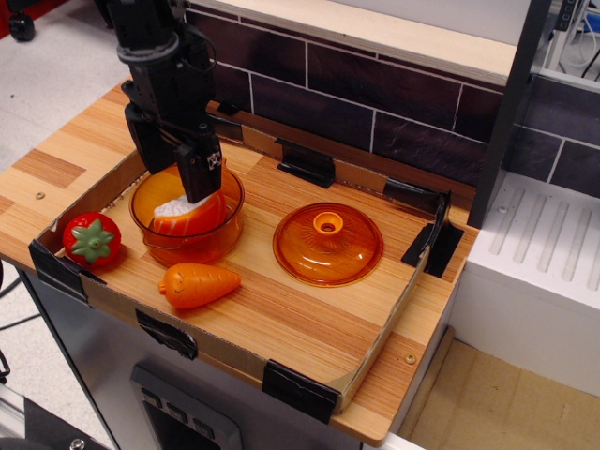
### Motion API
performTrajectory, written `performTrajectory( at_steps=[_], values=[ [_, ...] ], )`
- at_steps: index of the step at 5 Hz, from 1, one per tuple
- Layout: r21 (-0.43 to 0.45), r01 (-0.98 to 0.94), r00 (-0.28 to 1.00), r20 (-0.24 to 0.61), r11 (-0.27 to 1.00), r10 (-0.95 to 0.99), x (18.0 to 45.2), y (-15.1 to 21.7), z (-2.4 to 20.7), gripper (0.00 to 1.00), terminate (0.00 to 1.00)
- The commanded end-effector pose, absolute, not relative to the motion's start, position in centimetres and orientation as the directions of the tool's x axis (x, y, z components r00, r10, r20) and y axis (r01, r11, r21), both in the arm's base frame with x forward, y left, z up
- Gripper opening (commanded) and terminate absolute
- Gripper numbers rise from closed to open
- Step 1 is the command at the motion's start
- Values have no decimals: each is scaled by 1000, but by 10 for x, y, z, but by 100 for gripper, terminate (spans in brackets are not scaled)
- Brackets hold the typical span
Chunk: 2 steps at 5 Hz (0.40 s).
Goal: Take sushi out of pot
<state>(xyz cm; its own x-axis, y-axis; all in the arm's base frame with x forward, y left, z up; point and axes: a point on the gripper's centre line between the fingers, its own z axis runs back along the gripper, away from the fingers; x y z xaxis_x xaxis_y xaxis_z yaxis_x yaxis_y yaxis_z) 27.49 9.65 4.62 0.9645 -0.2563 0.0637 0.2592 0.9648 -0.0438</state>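
Note:
The sushi [181, 217], glossy orange with a white rice side, lies inside the see-through orange pot [221, 236] at the left of the tray. My black gripper [175, 180] hangs straight over the pot with its fingers apart. The near fingertip [200, 186] reaches down to the sushi's white top and hides part of it. The other finger stands at the pot's back left rim. The gripper holds nothing.
A flat domed orange lid [328, 244] with a knob lies right of the pot. An orange carrot [197, 284] lies in front of the pot and a red strawberry [92, 238] to its left. A low cardboard wall [375, 352] rims the wooden tray. A dark tiled wall stands behind.

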Motion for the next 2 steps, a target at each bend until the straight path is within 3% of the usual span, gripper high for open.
performTrajectory(
  at_steps=[1, 2],
  values=[
    [-10, 248, 967, 63, 969, -247, 287, 101, 41, 100, 0],
    [3, 243, 969, 52, 970, -243, 287, 101, 33, 100, 0]
  ],
)
